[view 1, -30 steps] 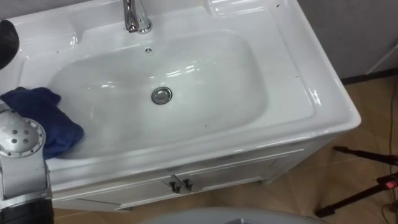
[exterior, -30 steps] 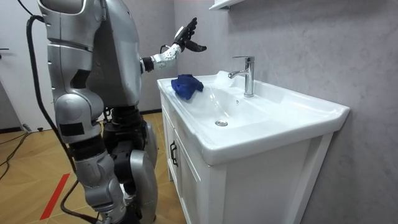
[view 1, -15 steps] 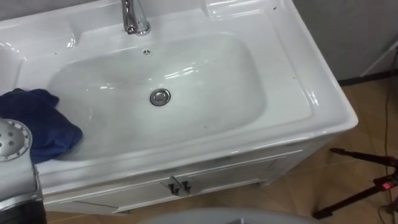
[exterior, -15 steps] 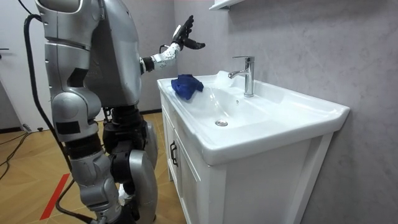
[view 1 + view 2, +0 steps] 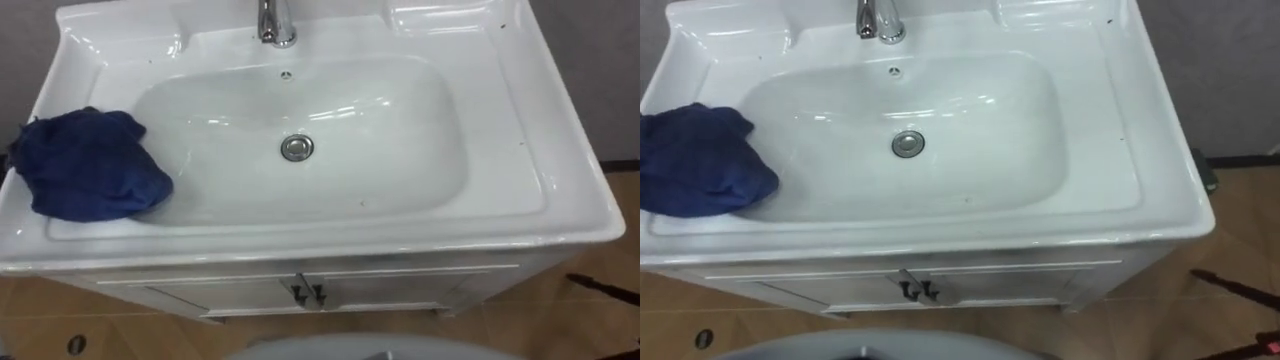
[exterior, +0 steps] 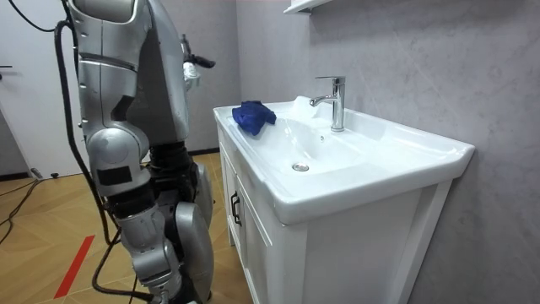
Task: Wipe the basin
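The white basin [image 5: 520, 130] spreads across the eye views, with its drain [image 5: 297, 148] in the middle of the bowl and the chrome tap [image 5: 276, 24] at the back. A crumpled blue cloth [image 5: 88, 165] lies on the basin's left rim, partly over the bowl's edge, and nothing touches it. In the room view I stand at the cabinet front, facing the basin. My left hand [image 6: 192, 68] is drawn in close to my chest, well away from the blue cloth [image 6: 253, 116].
Below the basin is a white cabinet [image 5: 400, 285] with two dark door handles [image 5: 308, 295]. Wooden floor lies to either side. A grey wall stands behind the tap [image 6: 336, 101], with a shelf edge [image 6: 305, 5] above it.
My left arm has left the eye view's lower left, and the hand has pulled back from above the cloth to my chest. The eye view has swung left; the cloth has not moved.
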You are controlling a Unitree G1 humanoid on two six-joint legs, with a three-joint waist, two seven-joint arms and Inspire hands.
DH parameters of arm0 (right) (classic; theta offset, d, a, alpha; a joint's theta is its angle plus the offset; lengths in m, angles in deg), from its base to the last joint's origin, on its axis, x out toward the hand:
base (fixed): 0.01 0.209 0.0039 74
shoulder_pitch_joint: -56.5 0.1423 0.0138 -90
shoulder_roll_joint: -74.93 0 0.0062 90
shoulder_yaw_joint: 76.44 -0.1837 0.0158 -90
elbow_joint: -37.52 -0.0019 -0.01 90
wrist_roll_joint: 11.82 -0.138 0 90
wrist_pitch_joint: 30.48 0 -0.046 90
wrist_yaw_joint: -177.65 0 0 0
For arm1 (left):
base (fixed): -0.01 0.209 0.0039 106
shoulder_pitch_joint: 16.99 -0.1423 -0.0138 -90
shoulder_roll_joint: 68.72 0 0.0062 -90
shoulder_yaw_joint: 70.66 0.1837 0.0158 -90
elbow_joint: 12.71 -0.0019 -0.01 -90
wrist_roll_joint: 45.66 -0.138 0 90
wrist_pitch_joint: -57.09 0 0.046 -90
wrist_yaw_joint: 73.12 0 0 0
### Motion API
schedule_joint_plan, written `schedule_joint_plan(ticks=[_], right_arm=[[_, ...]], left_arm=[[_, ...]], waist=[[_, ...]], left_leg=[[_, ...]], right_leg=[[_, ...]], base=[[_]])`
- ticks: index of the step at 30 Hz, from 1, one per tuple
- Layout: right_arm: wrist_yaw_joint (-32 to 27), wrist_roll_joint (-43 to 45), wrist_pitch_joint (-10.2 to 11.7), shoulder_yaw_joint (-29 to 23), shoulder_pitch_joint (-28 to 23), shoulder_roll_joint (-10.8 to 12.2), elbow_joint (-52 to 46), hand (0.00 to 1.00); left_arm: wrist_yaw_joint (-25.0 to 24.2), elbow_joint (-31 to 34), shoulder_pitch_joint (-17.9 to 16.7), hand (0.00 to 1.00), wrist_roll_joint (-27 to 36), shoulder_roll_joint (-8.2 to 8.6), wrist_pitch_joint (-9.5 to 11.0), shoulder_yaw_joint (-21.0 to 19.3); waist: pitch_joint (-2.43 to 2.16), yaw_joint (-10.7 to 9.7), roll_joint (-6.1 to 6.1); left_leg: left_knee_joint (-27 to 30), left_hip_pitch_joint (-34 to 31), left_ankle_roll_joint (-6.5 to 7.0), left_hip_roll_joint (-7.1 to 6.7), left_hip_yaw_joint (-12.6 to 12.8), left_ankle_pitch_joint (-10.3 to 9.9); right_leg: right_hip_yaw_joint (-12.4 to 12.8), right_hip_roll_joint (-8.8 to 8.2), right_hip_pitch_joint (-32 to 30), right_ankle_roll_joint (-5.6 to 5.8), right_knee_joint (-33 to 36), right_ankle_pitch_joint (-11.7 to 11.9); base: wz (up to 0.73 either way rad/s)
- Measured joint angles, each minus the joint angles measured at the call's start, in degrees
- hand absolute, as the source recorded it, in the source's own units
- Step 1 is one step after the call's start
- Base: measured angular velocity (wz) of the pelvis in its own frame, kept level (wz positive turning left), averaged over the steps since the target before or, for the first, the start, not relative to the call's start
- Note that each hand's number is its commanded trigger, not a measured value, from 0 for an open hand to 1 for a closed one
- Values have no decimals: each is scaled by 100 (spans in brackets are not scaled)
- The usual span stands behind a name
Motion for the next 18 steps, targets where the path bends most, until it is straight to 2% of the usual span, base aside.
schedule_joint_plan(ticks=[3, 4, 6, 9, 11, 12, 13, 14, 16, 18], right_arm=[[-4, 202, -19, -1, -60, 11, -93, 0], [-8, 261, -92, 6, -83, 22, -165, 0], [-8, 311, -130, 3, -93, 30, -196, 0], [-10, 341, -163, -4, -136, 80, -217, 0], [-11, 374, -247, -2, -150, 103, -226, 0], [-9, 385, -304, 8, -148, 110, -201, 0], [-10, 417, -359, 7, -156, 124, -220, 0], [-11, 432, -368, 9, -164, 135, -227, 0], [-13, 449, -374, -2, -167, 186, -223, 0], [-10, 455, -371, 9, -178, 227, -219, 0]], left_arm=[[91, -403, -209, 0, 556, 0, 5, -40], [101, -678, -253, 0, 790, 0, 4, -64], [93, -1159, -337, 0, 1020, 0, -3, -62], [94, -1722, -623, 0, 1458, 3, -28, -38], [100, -2078, -714, 0, 1686, 5, -41, 81], [99, -2402, -777, 0, 1774, 10, -54, 197], [97, -2706, -844, 0, 1866, 39, -85, 336], [98, -2829, -881, 0, 1909, 76, -88, 392], [53, -3253, -1086, 0, 2152, 267, -108, 852], [-48, -3686, -1117, 0, 2241, 421, -124, 1247]], waist=[[-6, 101, -13], [-9, 113, -15], [-10, 129, -21], [-48, 104, -98], [-46, 99, -119], [-46, 100, -114], [-13, 76, -170], [-15, 56, -166], [-13, -34, -172], [-11, -114, -182]], left_leg=[[-1, -8, 0, -50, -131, 0], [0, -20, 1, -65, -174, 0], [0, -36, 1, -87, -234, 0], [1, -58, 1, -106, -261, 0], [0, -67, 19, -108, -268, -11], [-1, -67, 43, -108, -270, -25], [0, -67, 56, -111, -268, -32], [0, -67, 60, -113, -267, -34], [-1, -68, 77, -119, -258, -44], [-4, -71, 88, -123, -262, -51]], right_leg=[[-25, -47, -5, 24, 15, -13], [-35, -59, -5, 33, 21, -15], [-68, -81, -8, 47, 29, -21], [-83, -100, -21, 62, 28, -25], [-147, -116, -12, 71, 17, -19], [-159, -117, -2, 76, 17, -19], [-169, -123, 10, 84, 14, -15], [-171, -125, 15, 87, 19, -14], [-166, -132, 15, 101, 23, -8], [-176, -135, 17, 109, 29, -6]], base=[[7], [7], [10], [5], [10], [12], [9], [0], [0], [5]])
